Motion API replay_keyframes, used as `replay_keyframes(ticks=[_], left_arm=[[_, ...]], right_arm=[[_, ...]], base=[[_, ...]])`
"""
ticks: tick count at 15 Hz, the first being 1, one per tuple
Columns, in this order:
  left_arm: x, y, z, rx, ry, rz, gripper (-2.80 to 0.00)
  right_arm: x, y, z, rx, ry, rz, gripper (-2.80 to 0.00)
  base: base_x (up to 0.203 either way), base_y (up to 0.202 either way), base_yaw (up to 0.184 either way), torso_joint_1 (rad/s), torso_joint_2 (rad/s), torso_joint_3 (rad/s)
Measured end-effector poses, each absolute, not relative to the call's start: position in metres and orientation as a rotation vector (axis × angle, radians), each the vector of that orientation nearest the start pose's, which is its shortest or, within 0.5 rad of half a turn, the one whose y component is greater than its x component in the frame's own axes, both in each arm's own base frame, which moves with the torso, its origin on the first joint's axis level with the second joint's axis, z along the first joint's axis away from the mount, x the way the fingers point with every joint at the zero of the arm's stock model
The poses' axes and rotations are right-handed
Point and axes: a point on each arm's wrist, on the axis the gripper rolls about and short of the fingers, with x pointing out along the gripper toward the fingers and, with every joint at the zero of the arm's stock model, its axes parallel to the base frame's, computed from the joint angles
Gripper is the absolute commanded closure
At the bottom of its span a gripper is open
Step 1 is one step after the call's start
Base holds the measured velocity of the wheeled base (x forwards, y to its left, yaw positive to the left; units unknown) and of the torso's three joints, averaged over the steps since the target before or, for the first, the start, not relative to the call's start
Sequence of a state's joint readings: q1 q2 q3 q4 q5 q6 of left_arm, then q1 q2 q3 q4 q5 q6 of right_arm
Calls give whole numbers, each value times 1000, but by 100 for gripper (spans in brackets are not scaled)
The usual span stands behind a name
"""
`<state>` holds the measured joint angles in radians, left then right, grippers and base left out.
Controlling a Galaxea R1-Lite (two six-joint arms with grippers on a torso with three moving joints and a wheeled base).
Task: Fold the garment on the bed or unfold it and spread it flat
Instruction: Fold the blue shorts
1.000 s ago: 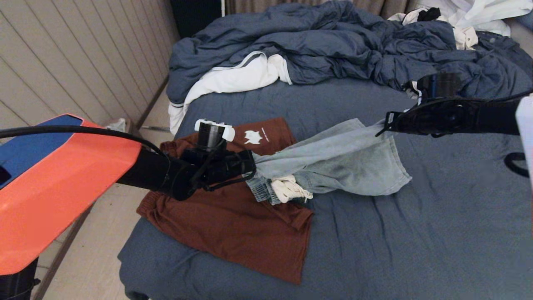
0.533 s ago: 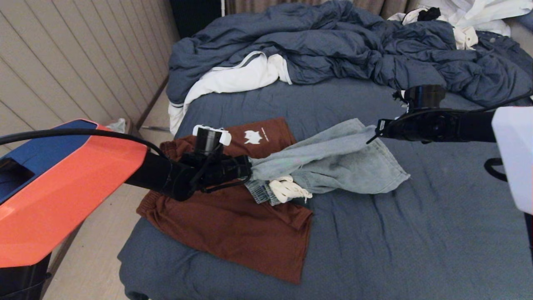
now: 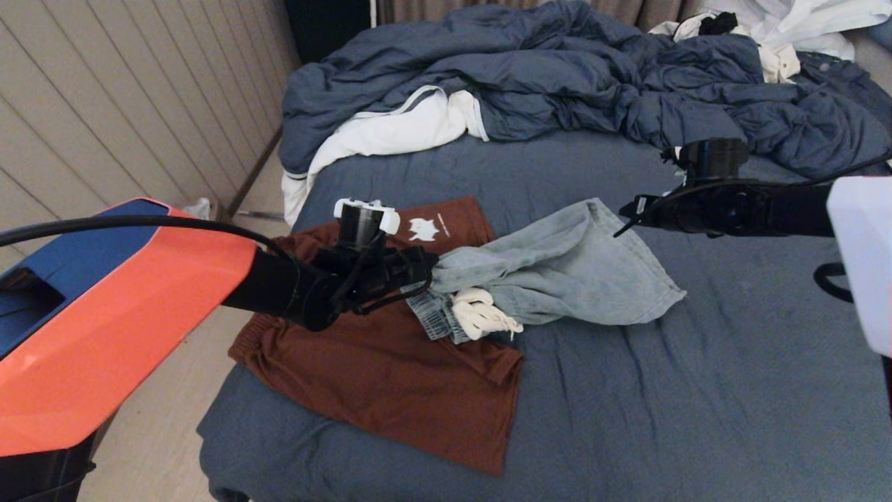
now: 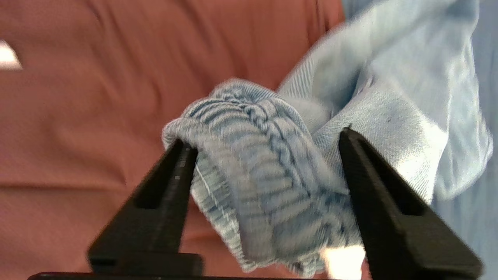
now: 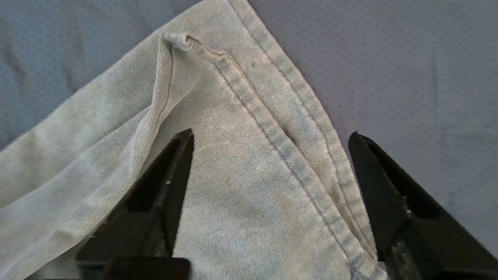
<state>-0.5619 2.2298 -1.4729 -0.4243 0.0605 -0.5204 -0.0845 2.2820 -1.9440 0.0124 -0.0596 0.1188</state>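
Observation:
Light-blue denim shorts (image 3: 571,272) lie rumpled across the slate-blue bed (image 3: 732,390), partly on top of rust-brown shorts (image 3: 390,376) spread flat at the bed's left. My left gripper (image 3: 428,268) is at the denim's waistband end. In the left wrist view its fingers stand apart, so this gripper (image 4: 262,137) is open with the bunched waistband (image 4: 253,163) between them. My right gripper (image 3: 624,213) hovers at the far hem corner. It (image 5: 270,133) is open, with the hem (image 5: 241,175) lying flat below it. A cream drawstring lies bunched at the waistband.
A rumpled blue duvet (image 3: 557,77) and white linens (image 3: 390,132) pile up at the back of the bed. The bed's left edge drops to the floor (image 3: 160,432) beside a panelled wall. Bare sheet (image 3: 732,418) stretches at the front right.
The denim was stretched taut between both grippers and now sags onto the bed. The right gripper has let the hem go. The left gripper moved slightly right.

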Motion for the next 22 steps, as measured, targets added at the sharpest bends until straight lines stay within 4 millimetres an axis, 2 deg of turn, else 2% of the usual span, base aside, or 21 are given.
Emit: replay_keyframes(ticks=[4, 9, 11, 13, 17, 19, 22], left_arm=[[395, -239, 162, -425, 364, -353, -280], [398, -235, 175, -442, 294, -267, -280], [394, -235, 171, -450, 315, -261, -280], [384, -238, 158, -431, 364, -265, -280], [347, -263, 128, -364, 477, -331, -280], [334, -270, 124, -353, 502, -357, -280], [329, -272, 128, -374, 503, -364, -280]], right_arm=[[469, -45, 207, 134, 367, -170, -280], [460, -42, 207, 163, 383, -171, -280], [458, -42, 206, 163, 395, -172, -280], [456, -44, 201, 164, 412, -175, -280], [452, -46, 187, 164, 465, -183, -280], [451, -50, 182, 163, 482, -189, -280], [453, -60, 175, 163, 496, -188, -280]], base=[[0, 0, 0, 0, 0, 0], [0, 0, 0, 0, 0, 0], [0, 0, 0, 0, 0, 0], [0, 0, 0, 0, 0, 0], [0, 0, 0, 0, 0, 0], [0, 0, 0, 0, 0, 0], [0, 0, 0, 0, 0, 0]])
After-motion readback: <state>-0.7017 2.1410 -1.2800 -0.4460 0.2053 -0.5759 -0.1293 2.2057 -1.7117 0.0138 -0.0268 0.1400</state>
